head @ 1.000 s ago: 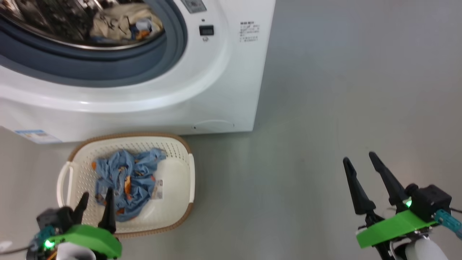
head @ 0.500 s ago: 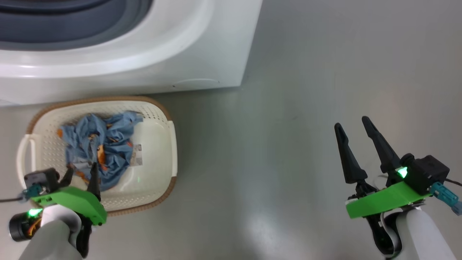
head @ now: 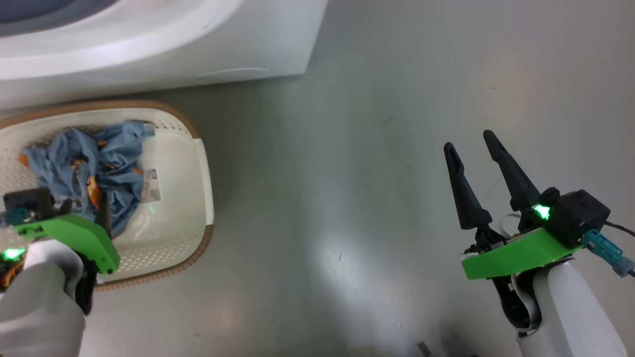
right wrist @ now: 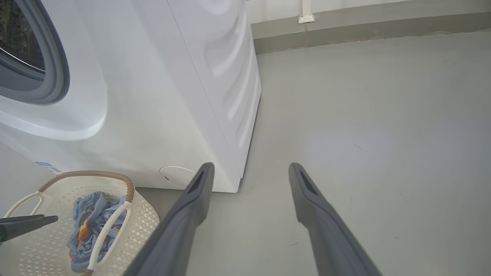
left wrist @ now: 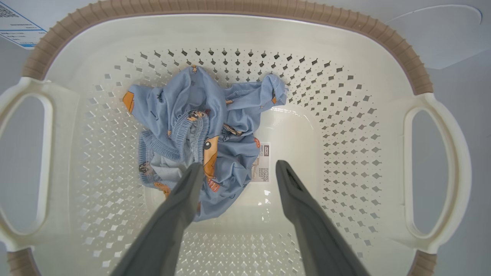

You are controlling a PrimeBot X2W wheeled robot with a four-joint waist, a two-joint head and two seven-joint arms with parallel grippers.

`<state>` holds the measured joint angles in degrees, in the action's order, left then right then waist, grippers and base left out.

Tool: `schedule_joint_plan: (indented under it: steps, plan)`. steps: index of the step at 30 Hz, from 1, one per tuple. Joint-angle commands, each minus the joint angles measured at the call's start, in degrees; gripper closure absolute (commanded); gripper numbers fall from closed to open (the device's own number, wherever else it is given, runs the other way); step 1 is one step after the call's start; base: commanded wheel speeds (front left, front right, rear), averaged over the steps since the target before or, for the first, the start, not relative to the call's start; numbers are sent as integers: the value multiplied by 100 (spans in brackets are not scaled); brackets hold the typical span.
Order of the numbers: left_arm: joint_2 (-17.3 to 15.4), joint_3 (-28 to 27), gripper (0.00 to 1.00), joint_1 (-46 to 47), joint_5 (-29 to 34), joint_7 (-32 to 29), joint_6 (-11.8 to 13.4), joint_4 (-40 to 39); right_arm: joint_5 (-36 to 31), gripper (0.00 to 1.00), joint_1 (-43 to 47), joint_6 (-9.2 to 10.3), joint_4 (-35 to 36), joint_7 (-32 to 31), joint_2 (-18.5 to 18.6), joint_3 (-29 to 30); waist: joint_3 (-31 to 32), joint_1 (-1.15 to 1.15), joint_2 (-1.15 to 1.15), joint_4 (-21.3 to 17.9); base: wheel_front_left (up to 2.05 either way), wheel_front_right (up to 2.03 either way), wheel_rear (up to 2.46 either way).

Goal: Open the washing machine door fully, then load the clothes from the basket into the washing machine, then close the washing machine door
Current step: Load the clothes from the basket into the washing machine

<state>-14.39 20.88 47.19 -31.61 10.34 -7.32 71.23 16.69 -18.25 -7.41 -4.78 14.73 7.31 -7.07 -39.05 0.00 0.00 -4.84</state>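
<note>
The clothes (left wrist: 199, 126), light-blue with orange figures, lie crumpled in one heap on the bottom of the basket (left wrist: 230, 7), towards its far wall and a little off centre. Part of the heap overlaps the label sticker (left wrist: 264, 168) on the basket's bottom. The basket stands on the floor (head: 347, 198), just in front of the lower front edge of the washing machine (right wrist: 172, 96), between the blue sticker (left wrist: 15, 23) and the round service flap (right wrist: 174, 176).

The left gripper (left wrist: 238, 165) hangs over the basket's near edge and points down into it. Its jaws are spread wide and hold nothing. One finger tip is over the heap's near edge and the other over bare plastic beside the label; whether either touches cannot be told.

The right gripper (head: 469, 140) is well apart from the basket, above bare floor beyond the machine's front corner. Its jaws are also wide apart and empty.

In the right wrist view, the grey drum seal (right wrist: 57, 57) shows at the machine's front.
</note>
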Motion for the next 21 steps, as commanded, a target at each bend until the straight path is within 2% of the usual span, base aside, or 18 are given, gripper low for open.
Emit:
schedule_joint_plan:
  steps: [1, 21]
  plan:
    - [-333, -44, 0, 89, -66, -27, -17, 31, -54, 0, 6, -8, 144, 27, -43, -178, -268, 0, 0, -135, 0, 0, 0]
    - [-770, 37, 0, 659, -394, -323, -15, 242, -114, 0, -156, -8, 343, 27, -153, -226, -974, 0, 0, -344, 0, 0, 0]
